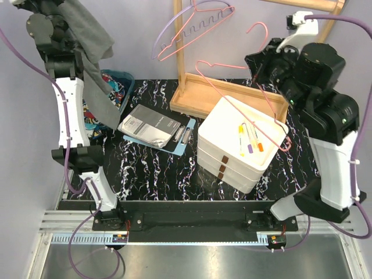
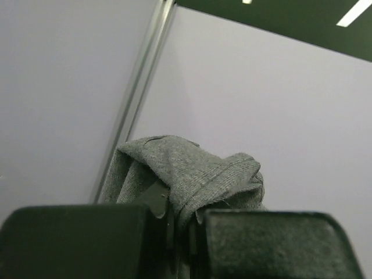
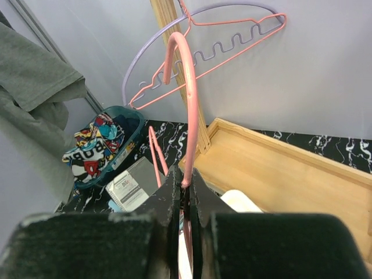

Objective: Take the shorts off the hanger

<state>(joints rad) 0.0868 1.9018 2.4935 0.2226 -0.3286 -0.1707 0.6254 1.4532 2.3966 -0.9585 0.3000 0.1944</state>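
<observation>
Two shorts show. The grey shorts are pinched in the left tool, whose fingers are pressed together on a bunched fold. The arm is raised at the left rear, so the cloth hangs free past its upper links and above the basket. The print shorts lie in that basket. No navy pair can be made out.

There are three hangers. The pink hanger is held by the right tool, its fingers closed on the wire just under the hook. Its lower wire slopes down across the top of the boxes. A lilac hanger with a wavy bar and a second pink one hang together on the wooden rack.

The boxes are three, white and stacked, with small pens on top. One blue clipboard carries one grey packet.

The basket sits at the left rear edge of the worktop. The rack's base runs along the back, and the boxes fill the right centre. Bare marbled surface lies along the near edge, in front of the clipboard.
</observation>
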